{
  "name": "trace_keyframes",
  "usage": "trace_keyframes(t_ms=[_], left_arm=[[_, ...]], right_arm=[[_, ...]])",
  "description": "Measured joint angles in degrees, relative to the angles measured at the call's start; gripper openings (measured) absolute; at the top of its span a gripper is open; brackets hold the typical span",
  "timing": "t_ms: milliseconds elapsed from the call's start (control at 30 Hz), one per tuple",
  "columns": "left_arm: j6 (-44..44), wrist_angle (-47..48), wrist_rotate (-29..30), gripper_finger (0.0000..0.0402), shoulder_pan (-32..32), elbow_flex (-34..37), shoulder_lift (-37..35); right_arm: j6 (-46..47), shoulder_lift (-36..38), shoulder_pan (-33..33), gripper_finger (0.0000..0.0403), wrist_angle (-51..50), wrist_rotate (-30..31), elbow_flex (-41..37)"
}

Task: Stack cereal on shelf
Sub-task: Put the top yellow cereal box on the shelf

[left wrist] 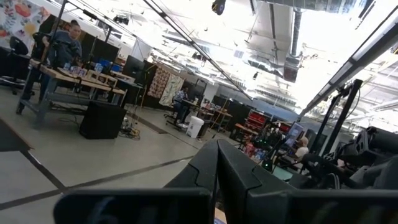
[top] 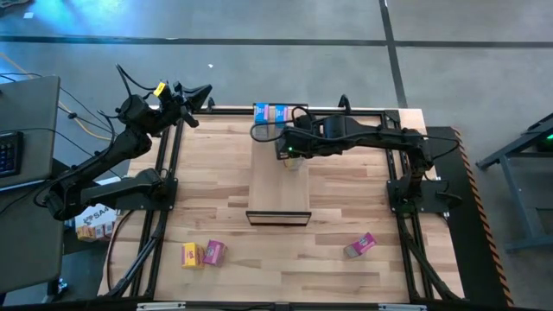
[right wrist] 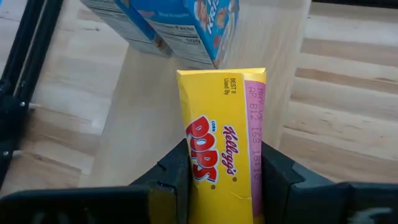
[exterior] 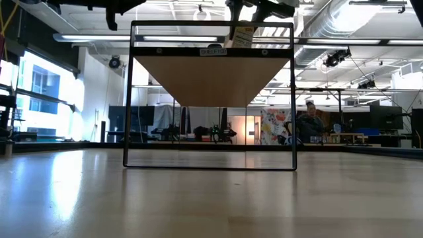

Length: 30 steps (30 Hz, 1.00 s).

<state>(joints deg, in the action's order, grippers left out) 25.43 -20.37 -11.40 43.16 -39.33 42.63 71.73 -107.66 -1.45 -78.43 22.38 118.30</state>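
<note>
Here, a yellow cereal box is held clamped in the right gripper above the shelf, centre of the high view. Its long axis is pointed toward the blue boxes at the shelf's upper end, just ahead. The left gripper, closed and empty, is parked at upper left.

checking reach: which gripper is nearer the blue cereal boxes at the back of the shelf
Right. The right gripper, jaws shut on a yellow cereal box, hangs over the shelf just in front of the blue cereal boxes. The left gripper is raised off past the table's back-left corner.
</note>
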Motion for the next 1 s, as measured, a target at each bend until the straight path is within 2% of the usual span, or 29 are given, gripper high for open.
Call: trace_keyframes(t_ms=[233,467,567,1000], left_arm=[[-0.02,0.01,0.0,0.0,0.0,0.0,0.0],[-0.01,0.01,0.02,0.0,0.0,0.0,0.0],[0.0,0.01,0.01,0.0,0.0,0.0,0.0],[-0.04,0.01,0.02,0.0,-0.02,0.0,0.0]], right_arm=[[0.39,0.0,0.0,0.011,0.54,-1.64,0.0],[1.53,0.0,0.0,0.0122,0.54,-0.24,0.0],[1.52,0.0,0.0,0.0139,0.54,1.48,0.0],[-0.1,0.0,-0.02,0.0232,1.45,1.18,-0.02]])
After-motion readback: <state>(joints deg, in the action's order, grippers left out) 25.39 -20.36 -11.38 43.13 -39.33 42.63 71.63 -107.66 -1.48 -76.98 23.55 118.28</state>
